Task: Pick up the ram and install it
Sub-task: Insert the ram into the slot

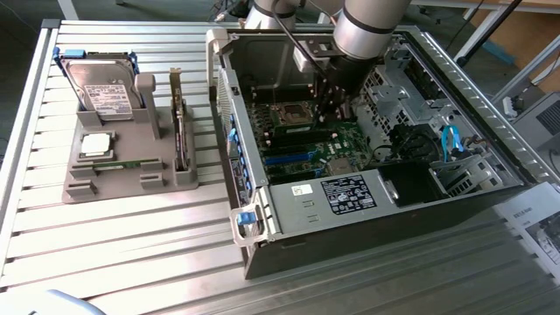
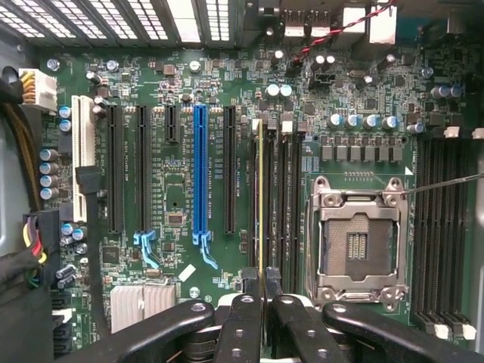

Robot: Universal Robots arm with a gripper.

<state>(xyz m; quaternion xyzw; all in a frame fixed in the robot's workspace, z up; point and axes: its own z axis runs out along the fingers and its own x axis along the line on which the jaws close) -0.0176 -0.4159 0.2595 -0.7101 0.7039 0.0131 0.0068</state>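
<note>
As claw [image 2: 262,281] clamps ram [image 2: 262,189], at memory slots [image 2: 281,197]

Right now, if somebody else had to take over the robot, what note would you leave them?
Tool: shut on the ram, which it holds edge-on inside the computer case.
Where: the ram lines up with the memory slots beside the empty CPU socket. A second ram stick lies in the gray holder outside the case.
Done: ram picked up and at the slots.
Left: seating it; I cannot tell if it is pressed in.
</note>
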